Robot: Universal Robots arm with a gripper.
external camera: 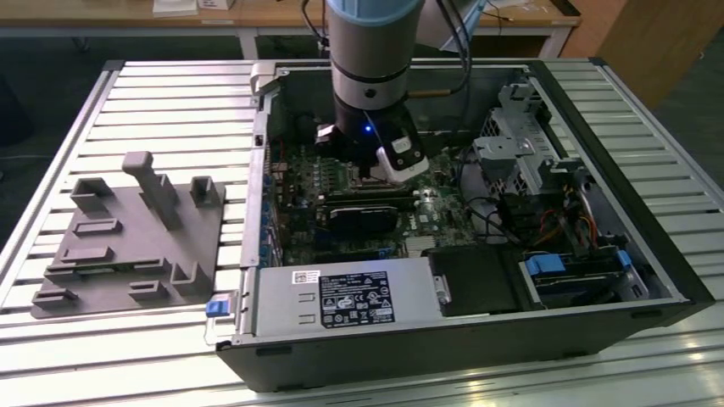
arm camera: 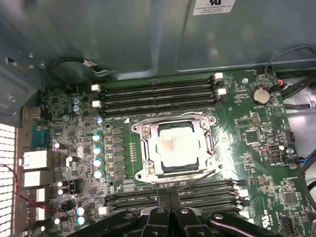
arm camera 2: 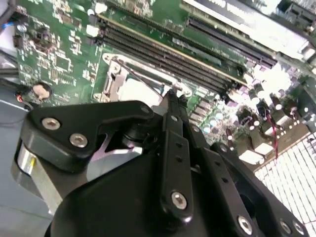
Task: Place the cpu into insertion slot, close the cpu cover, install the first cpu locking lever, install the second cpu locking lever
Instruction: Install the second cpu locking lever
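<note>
In the first wrist view the cpu (arm camera: 174,147), a pale silver square, lies in the insertion slot (arm camera: 174,170) on the green motherboard. The cpu cover (arm camera: 147,148), a silvery frame, lies flat around it. A thin wire locking lever (arm camera: 197,180) slants from the socket's corner towards my gripper (arm camera: 169,195), whose two black fingers are pressed together, shut with nothing between them. In the second wrist view the gripper (arm camera 2: 171,95) tip sits at the socket's edge, touching a wire lever (arm camera 2: 143,74) next to the cpu (arm camera 2: 134,91). In the exterior view the gripper (external camera: 379,176) reaches down into the open computer case.
Long black memory slots (arm camera: 158,94) run on both sides of the socket. A black card (external camera: 362,216), a power supply (external camera: 339,297) and a drive cage (external camera: 531,157) crowd the case (external camera: 453,356). A grey fixture (external camera: 125,237) lies on the slatted table at the exterior view's left.
</note>
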